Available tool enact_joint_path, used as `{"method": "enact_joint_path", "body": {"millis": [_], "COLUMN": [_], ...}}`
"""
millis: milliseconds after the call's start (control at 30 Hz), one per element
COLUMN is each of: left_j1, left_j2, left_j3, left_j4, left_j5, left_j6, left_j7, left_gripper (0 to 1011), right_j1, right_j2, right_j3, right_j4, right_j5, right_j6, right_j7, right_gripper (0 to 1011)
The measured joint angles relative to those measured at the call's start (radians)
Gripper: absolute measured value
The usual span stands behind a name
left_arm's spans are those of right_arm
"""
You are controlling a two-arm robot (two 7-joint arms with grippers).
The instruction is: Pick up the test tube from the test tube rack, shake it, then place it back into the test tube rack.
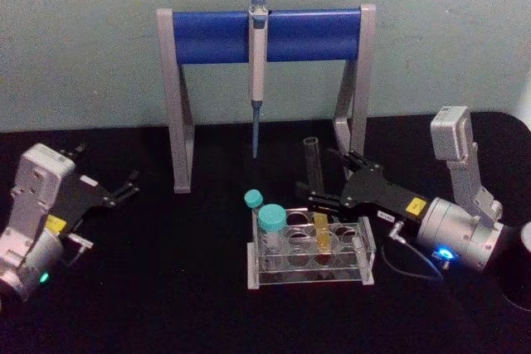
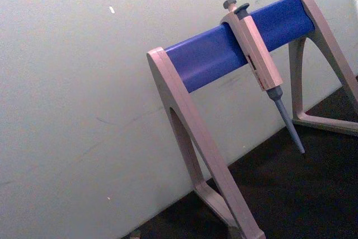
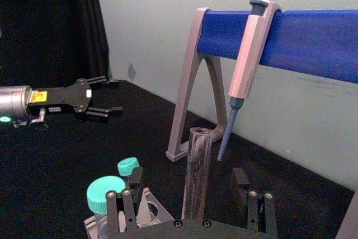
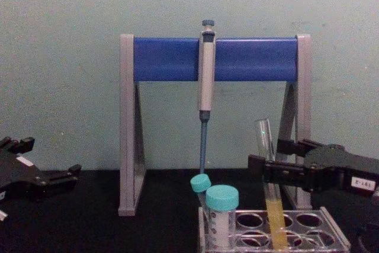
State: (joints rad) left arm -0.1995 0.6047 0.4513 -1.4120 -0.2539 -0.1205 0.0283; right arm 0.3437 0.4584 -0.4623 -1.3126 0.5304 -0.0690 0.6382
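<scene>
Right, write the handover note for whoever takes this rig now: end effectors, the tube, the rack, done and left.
Right end effector: open, its fingers on either side of the test tube, not yet shut on it, level with the clear upper part.
Left end effector: open, idle over the table at the robot's left, far from the work.
Test tube: upright in the test tube rack, yellow liquid in its lower part, right of the two teal-capped tubes.
Done: right arm's approach to the tube.
Left: close on the tube, lift it out, shake it, set it back into the rack.
</scene>
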Motion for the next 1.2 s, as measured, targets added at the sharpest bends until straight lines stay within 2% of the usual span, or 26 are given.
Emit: {"method": "enact_joint_path", "body": {"millis": [433, 633, 767, 1000, 1200], "left_j1": [0.0, 0.0, 0.0, 0.0, 0.0], "left_j2": [0.0, 0.0, 0.0, 0.0, 0.0], "left_j3": [0.0, 0.0, 0.0, 0.0, 0.0], "left_j4": [0.0, 0.0, 0.0, 0.0, 0.0], "left_j5": [0.0, 0.0, 0.0, 0.0, 0.0], "left_j6": [0.0, 0.0, 0.0, 0.0, 0.0], "left_j7": [0.0, 0.0, 0.0, 0.0, 0.0], "left_gripper": [1001, 1001, 1001, 1001, 1001], "right_j1": [-0.003, -0.027, -0.051, -0.123, -0.19], "right_j2": [0.002, 0.012, 0.021, 0.026, 0.01], "right_j3": [0.0, 0.019, 0.045, 0.122, 0.195], "right_j4": [-0.007, -0.062, -0.116, -0.228, -0.305], "right_j5": [-0.006, -0.029, -0.041, -0.094, -0.164], "right_j6": [-0.004, -0.031, -0.048, -0.061, -0.004], "right_j7": [-0.006, -0.041, -0.077, -0.222, -0.405], "right_gripper": [1000, 1000, 1000, 1000, 1000]}}
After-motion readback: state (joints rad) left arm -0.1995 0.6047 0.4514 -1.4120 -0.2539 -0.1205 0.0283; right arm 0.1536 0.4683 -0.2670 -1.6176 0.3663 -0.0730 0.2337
